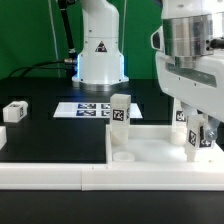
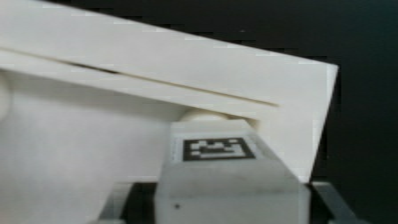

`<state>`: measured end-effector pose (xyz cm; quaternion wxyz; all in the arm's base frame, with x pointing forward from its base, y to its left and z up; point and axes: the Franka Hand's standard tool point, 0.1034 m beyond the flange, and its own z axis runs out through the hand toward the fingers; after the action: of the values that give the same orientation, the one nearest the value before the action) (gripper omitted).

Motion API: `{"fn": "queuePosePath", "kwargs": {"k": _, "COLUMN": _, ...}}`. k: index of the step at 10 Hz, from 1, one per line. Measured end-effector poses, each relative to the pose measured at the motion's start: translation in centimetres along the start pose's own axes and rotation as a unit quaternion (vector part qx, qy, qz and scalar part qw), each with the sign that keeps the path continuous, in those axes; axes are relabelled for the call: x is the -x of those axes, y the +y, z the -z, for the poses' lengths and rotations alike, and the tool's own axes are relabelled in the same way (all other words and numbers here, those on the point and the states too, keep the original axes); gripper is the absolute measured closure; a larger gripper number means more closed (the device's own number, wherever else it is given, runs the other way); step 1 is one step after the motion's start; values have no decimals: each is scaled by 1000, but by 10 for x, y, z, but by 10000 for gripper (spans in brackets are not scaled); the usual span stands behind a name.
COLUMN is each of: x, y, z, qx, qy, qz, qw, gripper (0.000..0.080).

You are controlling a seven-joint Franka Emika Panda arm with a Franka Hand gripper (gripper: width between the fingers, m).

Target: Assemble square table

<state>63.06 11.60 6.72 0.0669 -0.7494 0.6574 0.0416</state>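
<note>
The white square tabletop slab (image 1: pixel 150 146) lies flat at the exterior view's right front, with a round corner socket (image 1: pixel 122 155) showing. One white tagged leg (image 1: pixel 120 111) stands upright at its far left corner. My gripper (image 1: pixel 201 138) is shut on another white leg (image 1: pixel 196 144) and holds it upright over the slab's right side. In the wrist view this leg (image 2: pixel 219 160) fills the space between my dark fingers (image 2: pixel 135 204), its tag facing the camera, with the slab (image 2: pixel 143 75) and its edge below. A third leg (image 1: pixel 15 111) lies on the black table at the left.
The white L-shaped border wall (image 1: pixel 50 172) runs along the front of the slab. The marker board (image 1: pixel 84 110) lies flat in front of the robot base (image 1: pixel 100 60). Something tagged (image 1: pixel 182 117) shows behind my gripper.
</note>
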Motion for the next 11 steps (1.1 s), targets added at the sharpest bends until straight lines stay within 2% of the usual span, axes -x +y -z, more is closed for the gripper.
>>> {"fn": "queuePosePath", "kwargs": {"k": 4, "x": 0, "y": -1, "z": 0, "qx": -1, "qy": 0, "qz": -136, "qw": 991, "gripper": 509}}
{"fn": "queuePosePath", "kwargs": {"k": 7, "x": -9, "y": 0, "z": 3, "qx": -3, "qy": 4, "qz": -268, "qw": 963, "gripper": 509}}
{"fn": "queuePosePath", "kwargs": {"k": 11, "x": -13, "y": 1, "z": 4, "qx": -5, "qy": 11, "qz": -296, "qw": 955, "gripper": 507}}
